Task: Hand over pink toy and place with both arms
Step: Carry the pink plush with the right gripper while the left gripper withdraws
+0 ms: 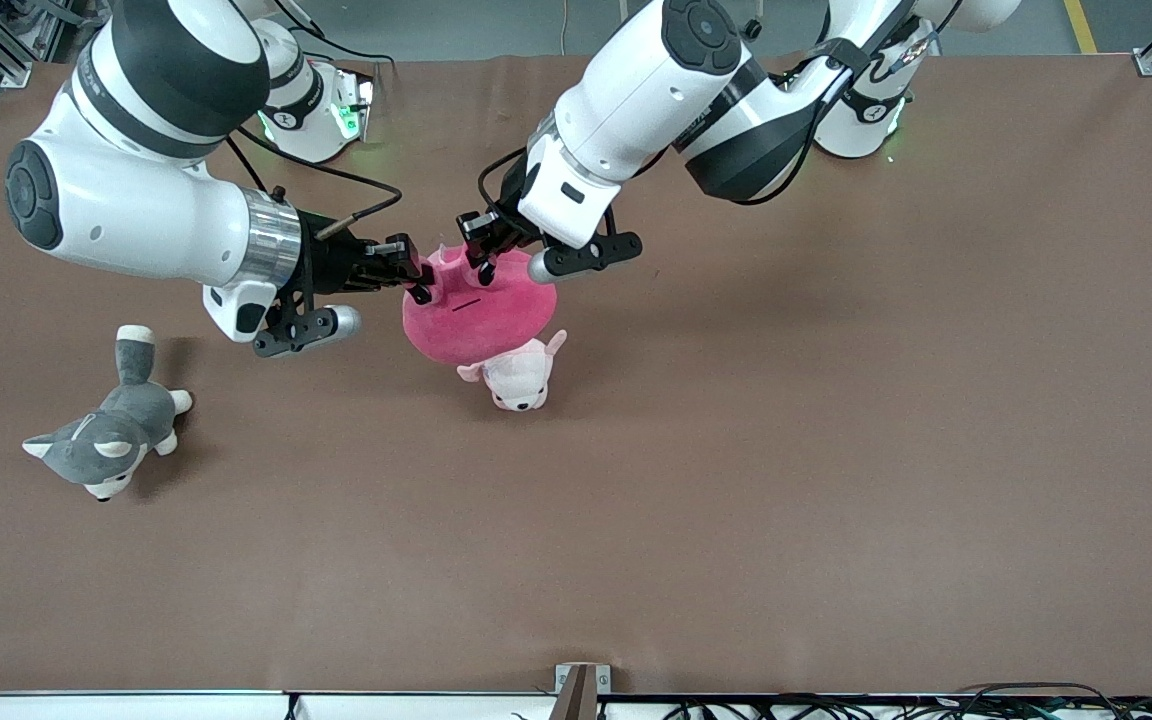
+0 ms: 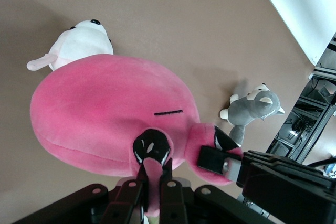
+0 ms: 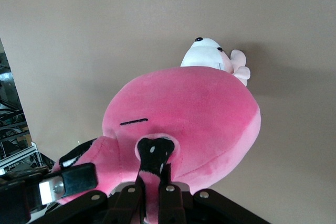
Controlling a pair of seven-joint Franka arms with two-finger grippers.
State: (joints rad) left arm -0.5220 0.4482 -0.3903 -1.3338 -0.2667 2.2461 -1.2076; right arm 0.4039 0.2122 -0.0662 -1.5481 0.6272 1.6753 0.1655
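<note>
Front view: my left gripper (image 1: 481,252) and right gripper (image 1: 423,280) both clamp one pink toy (image 1: 481,315), face up, hanging over one pale plush (image 1: 521,375); one grey plush (image 1: 111,430) apart.

Your pink toy (image 1: 481,315), a round hot-pink plush with a dark stitched line, hangs above the tabletop (image 1: 836,450). Both the left gripper (image 1: 484,250) and right gripper (image 1: 418,280) pinch its upper edge.
</note>
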